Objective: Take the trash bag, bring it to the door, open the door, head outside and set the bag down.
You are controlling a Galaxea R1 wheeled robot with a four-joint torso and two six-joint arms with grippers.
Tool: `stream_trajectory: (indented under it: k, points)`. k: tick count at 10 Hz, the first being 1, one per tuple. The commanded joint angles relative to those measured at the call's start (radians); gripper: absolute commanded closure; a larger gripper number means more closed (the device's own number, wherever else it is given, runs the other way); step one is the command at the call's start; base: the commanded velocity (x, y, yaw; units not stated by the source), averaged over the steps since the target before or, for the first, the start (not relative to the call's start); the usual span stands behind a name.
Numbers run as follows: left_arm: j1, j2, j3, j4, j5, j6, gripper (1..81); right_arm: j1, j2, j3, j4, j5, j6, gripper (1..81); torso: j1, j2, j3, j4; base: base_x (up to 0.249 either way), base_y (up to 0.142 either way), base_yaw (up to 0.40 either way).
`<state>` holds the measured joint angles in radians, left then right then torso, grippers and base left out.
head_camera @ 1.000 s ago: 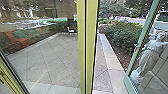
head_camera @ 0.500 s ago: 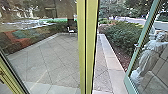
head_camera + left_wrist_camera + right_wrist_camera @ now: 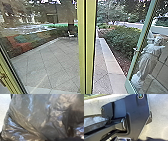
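The dark, shiny trash bag [image 3: 37,117] is large and close in the left wrist view, with its plastic creased and bulging. In the head view, a glass door [image 3: 130,79] with a pale green frame stands open at the right. A yellow-green upright [image 3: 85,47] divides the doorway from a large glass pane on the left. How the left gripper stands on the bag cannot be made out. The right wrist view looks down on the robot's dark base plate.
Beyond the glass lies a tiled yard [image 3: 50,62]. A pale curb [image 3: 112,65] and a hedge [image 3: 122,40] run outside the doorway. A white statue-like shape [image 3: 147,62] shows through the door's glass. Grey ground [image 3: 159,116] surrounds the base.
The whole head picture has shifted, with the yard and hedge sitting a little lower, so the camera has moved slightly. The door stands open as before.
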<state>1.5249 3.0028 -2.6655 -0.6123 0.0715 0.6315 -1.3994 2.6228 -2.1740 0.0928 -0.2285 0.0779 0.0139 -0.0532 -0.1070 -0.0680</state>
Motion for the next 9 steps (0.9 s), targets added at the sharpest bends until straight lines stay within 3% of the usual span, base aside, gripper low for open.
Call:
stream_trajectory:
  k: [1,2,3,4,5,6,7,9]
  points:
    - [-0.044,-0.002,-0.008,0.0,0.08,0.01,81.1,0.021,0.063,-0.08,-0.048,-0.052,-0.017,1.0,0.0,0.0,0.0,0.0,0.0,0.0,0.0]
    - [-0.047,-0.001,-0.016,0.0,0.08,0.008,81.1,0.009,0.12,-0.161,-0.05,-0.043,-0.02,1.0,0.0,0.0,-0.001,0.0,0.0,0.0,0.0]
    - [-0.048,-0.001,-0.021,0.0,0.079,0.008,81.1,-0.004,0.157,-0.22,-0.053,-0.035,-0.021,1.0,0.0,0.0,-0.001,0.092,0.0,0.0,0.0]
    - [-0.048,-0.002,-0.024,0.0,0.08,0.008,81.1,-0.019,0.196,-0.268,-0.054,-0.012,-0.023,1.0,0.0,0.0,-0.001,0.092,0.0,0.0,0.0]
    - [-0.05,-0.002,-0.027,0.0,0.08,0.01,81.1,-0.025,0.216,-0.292,-0.053,-0.003,-0.023,1.0,0.0,0.0,-0.001,0.024,0.0,0.0,0.0]
    - [-0.051,-0.001,-0.033,0.0,0.08,0.01,81.1,-0.036,0.234,-0.308,-0.054,0.003,-0.023,1.0,0.0,0.0,-0.001,0.045,0.0,0.0,0.0]
    - [-0.054,0.003,-0.045,0.0,0.079,0.01,81.1,-0.051,0.252,-0.317,-0.057,0.018,-0.024,1.0,0.0,0.0,-0.001,0.057,0.0,0.0,0.0]
    - [-0.055,0.003,-0.059,0.0,0.071,0.01,81.1,-0.086,0.298,-0.354,-0.079,0.109,-0.03,1.0,0.0,0.0,-0.001,0.056,0.0,0.0,0.0]
